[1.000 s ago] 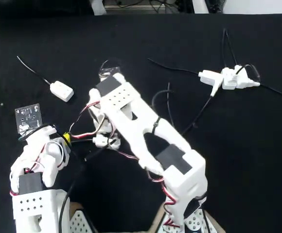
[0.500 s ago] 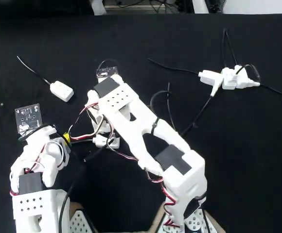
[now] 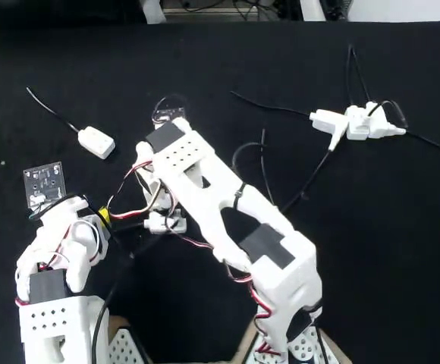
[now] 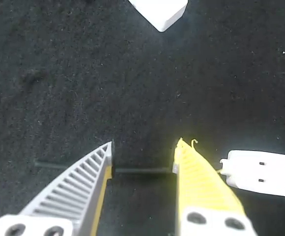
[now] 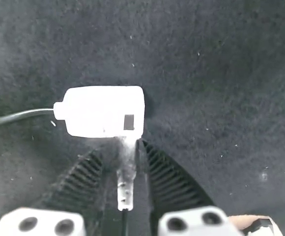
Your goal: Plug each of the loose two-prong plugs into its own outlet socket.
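A white outlet socket (image 5: 103, 118) lies on the black mat with its black cable running off to one side. My right gripper (image 5: 128, 147) is shut on a small whitish plug end with a thin black cable. From above, that socket (image 3: 165, 223) sits at the mat's centre-left under the right arm's wrist. My left gripper (image 4: 143, 145) stands open low over the mat, a thin black cable (image 4: 142, 170) crossing between its fingers. A white outlet socket (image 4: 260, 172) lies just beside its yellow finger (image 4: 199, 182). The white outlet block (image 3: 356, 121) with plugs in it sits at the far right.
A second white outlet socket on a thin wire lies at the far left. A small circuit board (image 3: 44, 184) rests near the left arm. A small clear item (image 3: 167, 114) lies beyond the right wrist. Black cables (image 3: 262, 159) loop across the centre.
The right arm's wrist has drawn back slightly toward the near-left, uncovering more of the clear item beyond it. The left arm has not moved.
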{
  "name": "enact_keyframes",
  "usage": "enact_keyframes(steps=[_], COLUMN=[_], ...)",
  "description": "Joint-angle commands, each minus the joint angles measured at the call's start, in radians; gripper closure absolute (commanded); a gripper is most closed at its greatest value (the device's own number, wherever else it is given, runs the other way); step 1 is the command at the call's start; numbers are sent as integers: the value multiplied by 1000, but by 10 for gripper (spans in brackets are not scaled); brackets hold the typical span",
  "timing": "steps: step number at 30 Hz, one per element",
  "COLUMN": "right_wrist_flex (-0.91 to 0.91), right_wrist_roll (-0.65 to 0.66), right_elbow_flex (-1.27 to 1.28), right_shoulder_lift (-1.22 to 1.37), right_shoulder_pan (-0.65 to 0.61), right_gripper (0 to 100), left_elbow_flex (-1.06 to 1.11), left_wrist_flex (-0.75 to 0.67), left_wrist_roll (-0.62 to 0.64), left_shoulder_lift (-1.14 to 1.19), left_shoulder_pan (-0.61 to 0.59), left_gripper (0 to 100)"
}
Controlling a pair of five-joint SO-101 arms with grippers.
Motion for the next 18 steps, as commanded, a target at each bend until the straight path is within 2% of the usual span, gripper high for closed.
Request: enact_keyframes(steps=[1, 7, 18], right_wrist_flex=[-26, -25, -31], right_wrist_roll=[-14, -5, 110], right_elbow_flex=[-15, -76, -74], right_shoulder_lift=[65, 97, 99], right_shoulder_pan=[11, 69, 51], right_gripper=[985, 985, 985], left_elbow_flex=[-10, -10, -12], left_wrist_flex=[0, 0, 0], left_wrist_roll=[-9, -9, -9], left_shoulder_lift=[-11, -11, -11], left_shoulder_pan=[-8, -8, -8], left_gripper=[794, 794, 794])
